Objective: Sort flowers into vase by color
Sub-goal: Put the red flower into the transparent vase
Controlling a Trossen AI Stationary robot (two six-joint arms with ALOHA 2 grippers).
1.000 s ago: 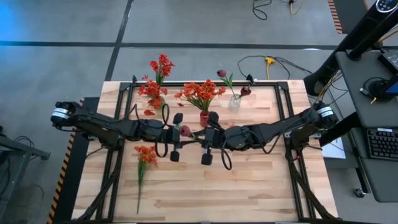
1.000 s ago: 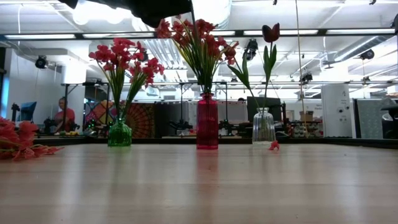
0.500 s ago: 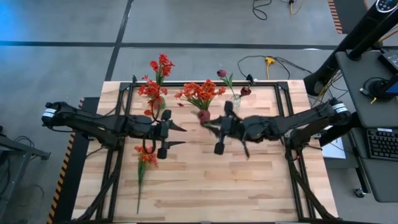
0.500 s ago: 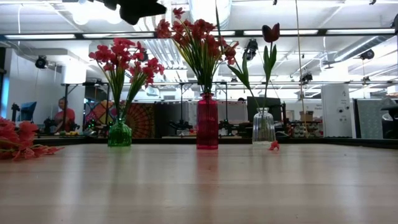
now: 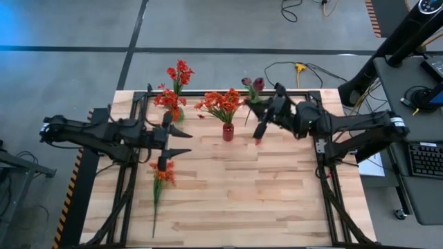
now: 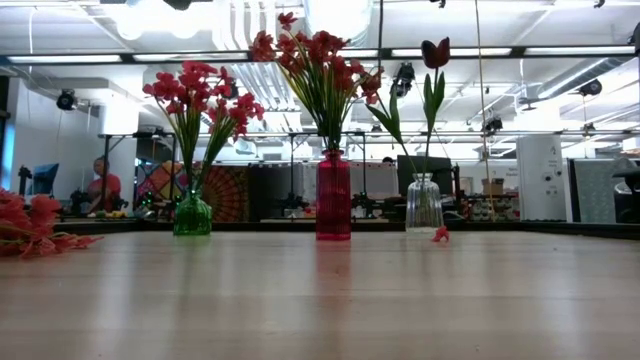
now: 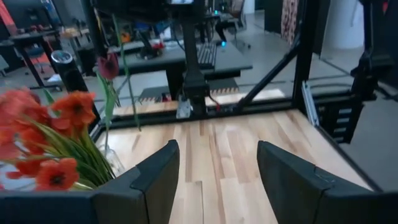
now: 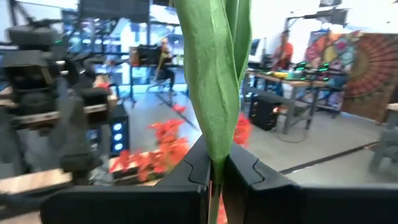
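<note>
The right tool [image 5: 261,124] was clamped on the stalk of a dark maroon flower [image 5: 258,84] and held it up near the clear vase [image 6: 424,204] at the back of the tabletop [image 5: 242,194]; a good way would be to keep the stalk straight up and lower its end slowly into the narrow neck. The left tool [image 5: 181,143] was partly open with nothing in it, just beside a red flower [image 5: 163,173] lying on the tabletop. The clear vase held two maroon blooms, the red vase [image 6: 333,195] a bunch of orange-red ones, and the green vase [image 6: 192,214] some red ones.

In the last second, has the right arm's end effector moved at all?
Yes. In the high view the right end effector, gripping a maroon flower, swung from beside the red vase toward the table's far edge, near the clear vase.
</note>
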